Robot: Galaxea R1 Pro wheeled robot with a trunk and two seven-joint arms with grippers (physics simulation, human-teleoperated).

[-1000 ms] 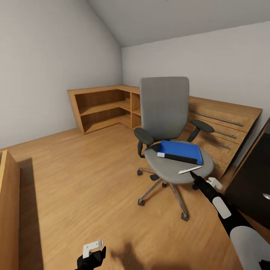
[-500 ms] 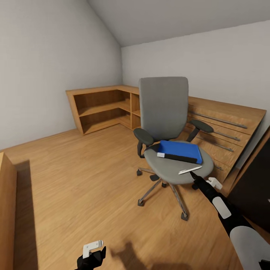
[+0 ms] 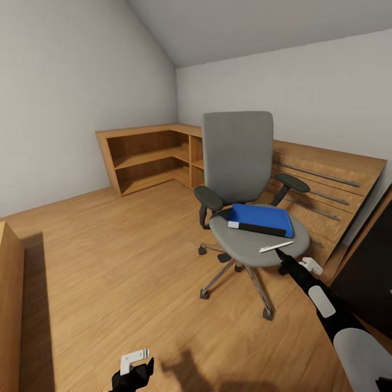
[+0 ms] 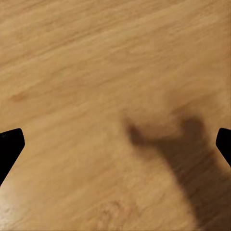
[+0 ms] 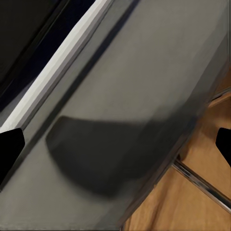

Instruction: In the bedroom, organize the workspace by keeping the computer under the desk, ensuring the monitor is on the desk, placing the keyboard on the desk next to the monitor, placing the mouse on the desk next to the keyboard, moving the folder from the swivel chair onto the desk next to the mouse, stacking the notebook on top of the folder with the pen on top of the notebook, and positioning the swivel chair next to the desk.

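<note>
An attic room in a home is shown: a sloped white ceiling [image 3: 261,27], wood plank floor [image 3: 109,261], low wooden corner shelving [image 3: 147,155], and a grey swivel chair [image 3: 239,179].

One swivel chair [image 3: 239,185], folder [image 3: 264,216], pen [image 3: 275,246], seemingly.

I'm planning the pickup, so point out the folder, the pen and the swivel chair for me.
folder [image 3: 267,216]: head view, on its blue cover.
pen [image 3: 276,247]: head view, mid-shaft, lying on the seat.
swivel chair [image 3: 237,155]: head view, middle of the grey backrest.
</note>
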